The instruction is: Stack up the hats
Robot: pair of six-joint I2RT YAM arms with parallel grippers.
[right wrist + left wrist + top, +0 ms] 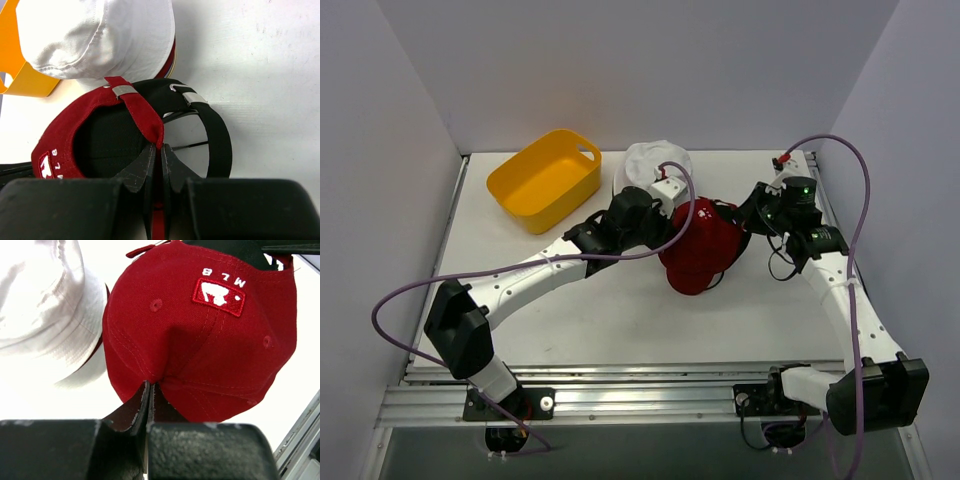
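One yellow basket (545,180) sits at the rear left of the counter (620,320). Just right of it, a white bucket hat (655,160) lies at the rear of the counter, and the edge of a maroon hat (173,55) shows beneath its brim.

The left end effector (150,392) is closed and pinches a fold of crown fabric on the red cap (701,252). This cap is near the middle of the counter, just beside the white bucket hat on its near right side. Its white logo patch (218,296) faces the left wrist camera. The red cap sits over a black cap (216,131), whose back strap and opening show in the right wrist view. Thin wires (187,146) cross inside that opening.

The right end effector (159,150) is closed on the red cap's back strap, below the metal buckle (123,90). Whether the red cap touches the counter cannot be determined.
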